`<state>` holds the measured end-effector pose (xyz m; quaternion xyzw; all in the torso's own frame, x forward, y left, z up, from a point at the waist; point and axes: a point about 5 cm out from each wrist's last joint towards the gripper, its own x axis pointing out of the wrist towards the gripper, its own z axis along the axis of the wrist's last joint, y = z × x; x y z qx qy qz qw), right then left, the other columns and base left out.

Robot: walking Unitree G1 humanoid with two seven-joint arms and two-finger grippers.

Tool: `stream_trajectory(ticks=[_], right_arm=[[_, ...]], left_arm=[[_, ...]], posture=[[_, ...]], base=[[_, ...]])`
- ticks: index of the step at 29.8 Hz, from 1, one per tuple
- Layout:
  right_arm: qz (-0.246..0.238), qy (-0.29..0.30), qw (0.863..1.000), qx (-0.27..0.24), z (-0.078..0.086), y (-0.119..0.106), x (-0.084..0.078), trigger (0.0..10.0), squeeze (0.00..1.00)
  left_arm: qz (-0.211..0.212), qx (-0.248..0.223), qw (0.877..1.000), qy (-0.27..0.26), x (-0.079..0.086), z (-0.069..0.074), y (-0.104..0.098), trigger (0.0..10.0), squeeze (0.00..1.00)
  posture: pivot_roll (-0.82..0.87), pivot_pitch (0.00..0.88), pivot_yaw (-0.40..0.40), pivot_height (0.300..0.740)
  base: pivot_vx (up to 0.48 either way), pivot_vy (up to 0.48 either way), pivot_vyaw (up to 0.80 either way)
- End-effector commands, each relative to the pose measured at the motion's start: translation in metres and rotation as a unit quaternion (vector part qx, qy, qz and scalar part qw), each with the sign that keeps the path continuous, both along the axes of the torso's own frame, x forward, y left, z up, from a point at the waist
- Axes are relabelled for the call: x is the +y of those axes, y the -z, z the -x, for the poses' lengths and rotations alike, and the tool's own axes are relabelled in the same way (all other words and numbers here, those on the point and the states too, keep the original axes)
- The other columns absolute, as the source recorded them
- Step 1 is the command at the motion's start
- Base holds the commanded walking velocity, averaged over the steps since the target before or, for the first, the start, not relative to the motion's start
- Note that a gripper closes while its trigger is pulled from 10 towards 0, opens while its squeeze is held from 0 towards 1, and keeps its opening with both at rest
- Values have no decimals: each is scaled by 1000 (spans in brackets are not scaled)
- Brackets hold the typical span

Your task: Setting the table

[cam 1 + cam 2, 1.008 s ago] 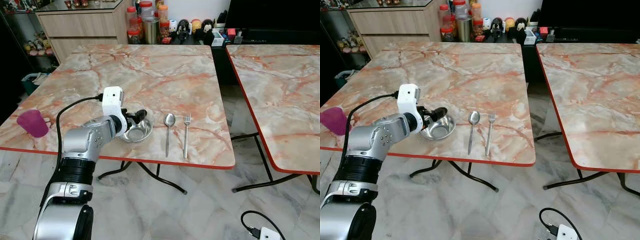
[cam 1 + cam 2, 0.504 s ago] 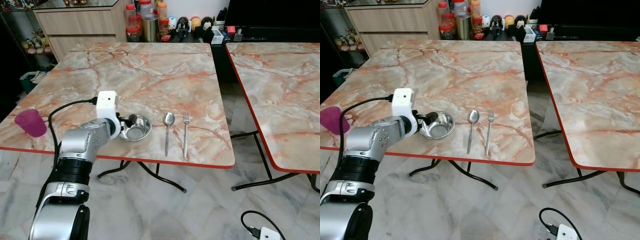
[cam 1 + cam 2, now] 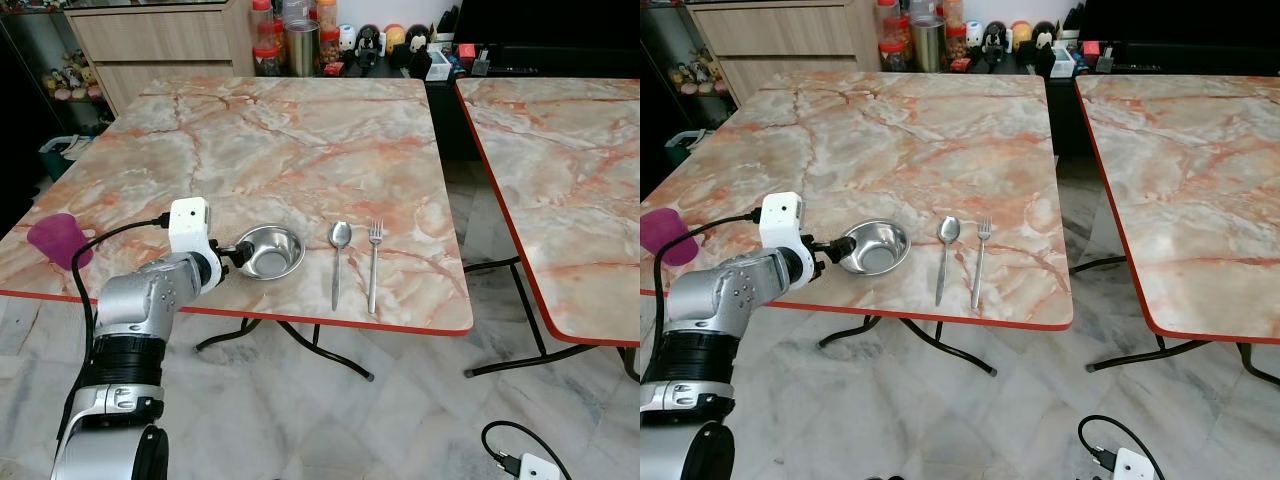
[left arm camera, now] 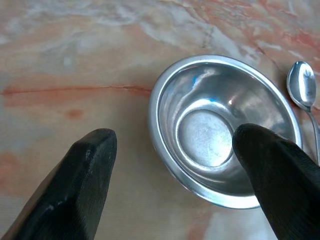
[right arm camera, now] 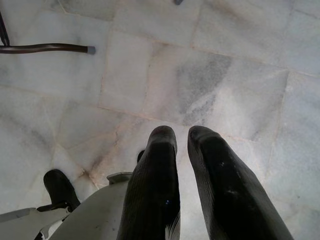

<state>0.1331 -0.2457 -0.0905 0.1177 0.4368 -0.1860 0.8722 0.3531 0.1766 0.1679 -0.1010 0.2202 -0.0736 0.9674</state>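
A small steel bowl [image 3: 268,250] sits near the front edge of the marble table [image 3: 300,140]. Right of it, a spoon [image 3: 337,260] and a fork [image 3: 373,262] lie side by side. My left gripper [image 3: 232,252] hovers low just left of the bowl, open and holding nothing. In the left wrist view its fingers [image 4: 75,185] are spread wide, one over bare marble, the other over the near rim of the bowl [image 4: 220,130]. A purple cup [image 3: 55,240] stands at the table's left edge. My right gripper [image 5: 182,137] hangs over the floor, fingers together.
A second marble table [image 3: 560,180] stands to the right across a narrow gap. Jars and figurines [image 3: 300,40] line a cabinet behind the far edge. A white device with a black cable [image 3: 530,462] sits on my right wrist at lower right.
My left gripper has drawn back to the left off the bowl, which stays on the table. The spoon and fork have not moved.
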Motion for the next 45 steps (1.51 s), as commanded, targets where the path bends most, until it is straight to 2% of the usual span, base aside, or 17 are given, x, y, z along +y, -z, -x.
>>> stream_trajectory(ticks=[1, 5, 19, 23, 31, 37, 42, 45], right_arm=[[-3, 6, 1000, 6, 3, 1, -1, 10000, 0], [-3, 6, 1000, 6, 3, 1, -1, 10000, 0], [-2, 4, 1000, 6, 3, 1, -2, 10000, 0], [-2, 3, 1000, 6, 3, 1, -2, 10000, 0], [-1, 4, 1000, 5, 3, 1, -2, 10000, 0], [-1, 5, 1000, 6, 3, 1, -2, 10000, 0], [-2, 5, 1000, 6, 3, 1, -3, 10000, 0], [-2, 4, 1000, 6, 3, 0, -3, 10000, 0]], left_arm=[[10, -9, 1000, -2, 4, 3, -4, 10000, 0], [16, -12, 1000, 1, 5, 7, -6, 10000, 0], [21, 7, 999, 42, 13, 35, -1, 10000, 0], [26, 6, 998, 53, 10, 36, 0, 10000, 0], [55, -8, 993, 101, -6, 40, -6, 10000, 0], [54, -1, 993, 107, -7, 41, -3, 10000, 0], [39, 20, 989, 140, -11, 48, 3, 10000, 0], [38, 23, 989, 140, -11, 49, 4, 10000, 0]], posture=[[102, 60, 29, 740], [99, 61, 31, 740], [104, 60, 27, 740], [102, 59, 27, 740], [98, 61, 28, 740], [98, 61, 28, 740], [98, 66, 29, 740], [98, 66, 28, 740]], base=[[0, 0, 0], [0, 0, 0], [0, 0, 0], [0, 0, 0], [0, 0, 0], [0, 0, 0], [0, 0, 0], [0, 0, 0]])
